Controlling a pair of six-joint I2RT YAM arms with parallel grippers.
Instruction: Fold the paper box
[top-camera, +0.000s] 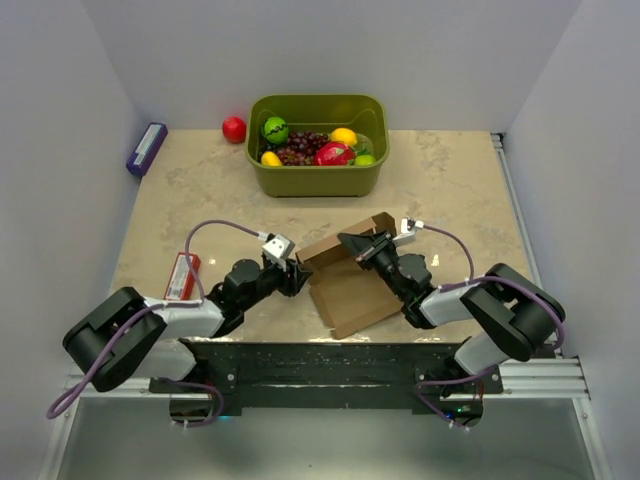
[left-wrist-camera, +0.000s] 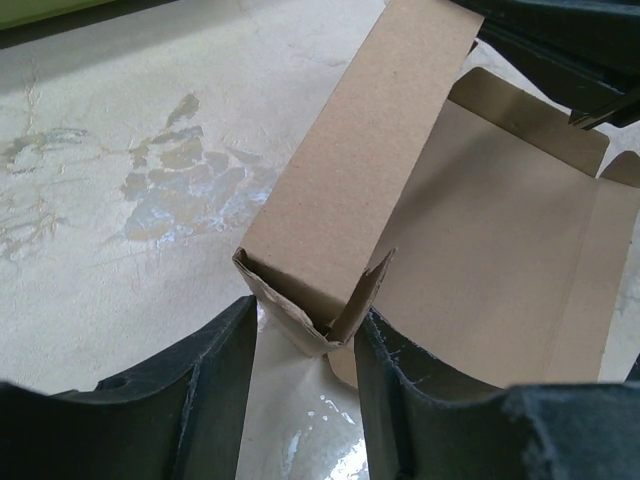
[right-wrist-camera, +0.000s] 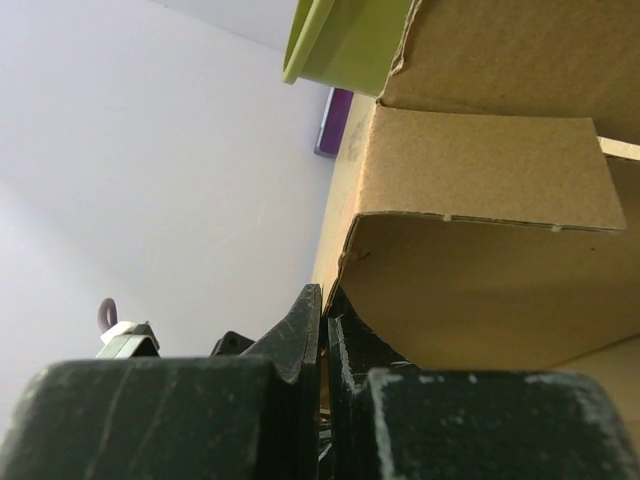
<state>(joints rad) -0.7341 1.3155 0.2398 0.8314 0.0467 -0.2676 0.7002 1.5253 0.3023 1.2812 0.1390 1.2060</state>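
Partly folded, maybe a third done by my read. The paper box (top-camera: 350, 295), a plain brown thin cardboard blank with flaps and tabs, lies mid-table on the beige marbled tabletop (top-camera: 450, 190), between the two arms and in front of the olive-green plastic tub (top-camera: 318, 182) of fruit. Done: one long side wall (left-wrist-camera: 350, 170) stands upright along the blank's far edge, with its small end tabs turned in at the far-left corner (left-wrist-camera: 310, 310). The far end near the right arm is lifted too. Left: the big base panel (left-wrist-camera: 500, 260) lies flat and open, the near and right-hand sides are not raised, and no corner looks locked or tucked. The left gripper (left-wrist-camera: 308, 312) straddles that far-left corner, its black fingers (left-wrist-camera: 200, 390) spread either side of it; no firm pinch shows. The right gripper (right-wrist-camera: 322, 295) is at the raised far flap, fingers (right-wrist-camera: 300, 330) pressed together; cannot tell whether a cardboard edge is caught between them. Writing: none readable. The cardboard is unprinted. The slim red rectangular pack (top-camera: 182, 275) by the left arm and the purple flat pack (top-camera: 147, 148) at the far left are too small to read.
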